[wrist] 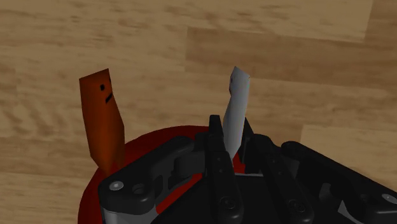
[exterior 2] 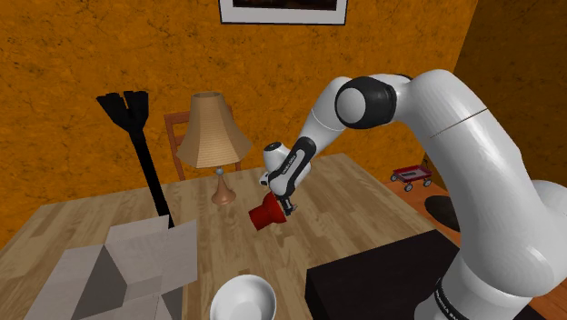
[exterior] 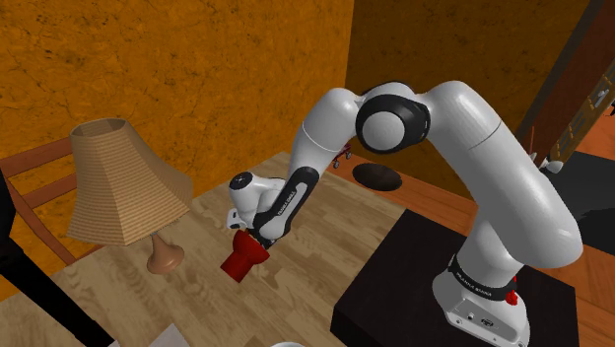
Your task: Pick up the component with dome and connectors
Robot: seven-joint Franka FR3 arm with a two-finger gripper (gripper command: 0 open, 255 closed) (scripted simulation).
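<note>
Count: one red domed component (exterior: 243, 260) bearing two upright connectors, orange tab (wrist: 102, 121) and grey tab (wrist: 236, 105). Black two-finger gripper (wrist: 233, 137) pinches grey tab.

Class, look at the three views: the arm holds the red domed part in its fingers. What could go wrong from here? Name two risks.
1. The black fingers appear to clasp only the thin grey connector of the red domed component, off its centre, so it might twist or slip out.
2. The table lamp with the tan ribbed shade stands close by on the wooden table; a sweep that way could topple it.
</note>
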